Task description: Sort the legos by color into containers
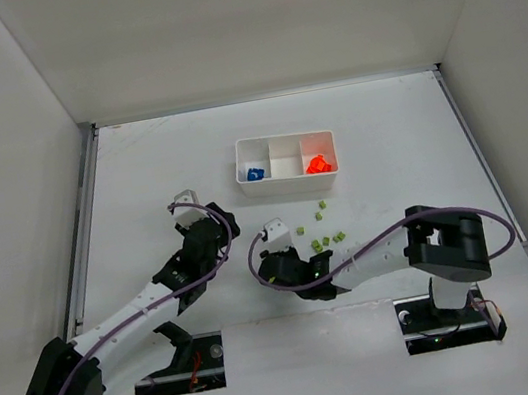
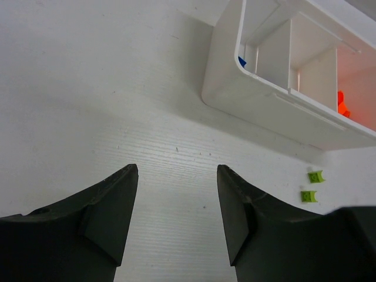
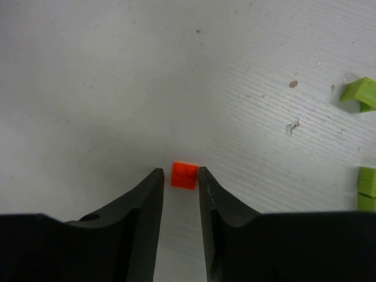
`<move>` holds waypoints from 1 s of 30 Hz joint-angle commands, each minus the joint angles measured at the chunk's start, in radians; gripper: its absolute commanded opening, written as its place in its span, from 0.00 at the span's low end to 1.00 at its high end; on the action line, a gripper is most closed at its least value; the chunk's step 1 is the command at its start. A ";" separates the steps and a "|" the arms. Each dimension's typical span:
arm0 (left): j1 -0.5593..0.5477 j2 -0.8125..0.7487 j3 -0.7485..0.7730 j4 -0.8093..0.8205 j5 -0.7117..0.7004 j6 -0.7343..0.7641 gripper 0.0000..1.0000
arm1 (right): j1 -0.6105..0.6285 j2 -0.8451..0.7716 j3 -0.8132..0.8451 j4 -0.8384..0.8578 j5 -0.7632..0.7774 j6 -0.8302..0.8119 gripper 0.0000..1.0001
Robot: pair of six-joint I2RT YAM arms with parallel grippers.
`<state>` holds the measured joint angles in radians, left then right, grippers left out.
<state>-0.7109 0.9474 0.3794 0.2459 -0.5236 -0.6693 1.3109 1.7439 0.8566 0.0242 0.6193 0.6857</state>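
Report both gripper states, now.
Left gripper: open, empty.
Right gripper: open, tips either side of an orange-red lego, not yet clamped.

**Plastic bits on a matt desk [image 2: 117, 88]**

The tray [image 2: 276, 108] is smooth white plastic with a faint sheen. The desk is finely ribbed and lightly scuffed. The orange brick [image 3: 184, 175] is smooth plastic too. The fingers [image 3: 138, 217] of the right hand [image 3: 180, 179] look like matt black plastic.
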 commanded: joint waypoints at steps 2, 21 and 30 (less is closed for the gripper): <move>0.009 -0.033 -0.011 0.026 0.001 -0.003 0.53 | 0.011 0.035 0.012 -0.069 0.046 0.008 0.34; 0.009 -0.059 -0.001 -0.011 -0.006 -0.001 0.53 | 0.012 -0.171 -0.045 -0.078 0.129 -0.028 0.20; -0.152 0.117 0.053 0.079 -0.001 -0.023 0.53 | -0.299 -0.420 -0.096 0.081 0.004 -0.181 0.20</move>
<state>-0.8024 1.0069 0.3820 0.2584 -0.5266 -0.6823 1.1210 1.3739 0.7685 0.0063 0.6685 0.5861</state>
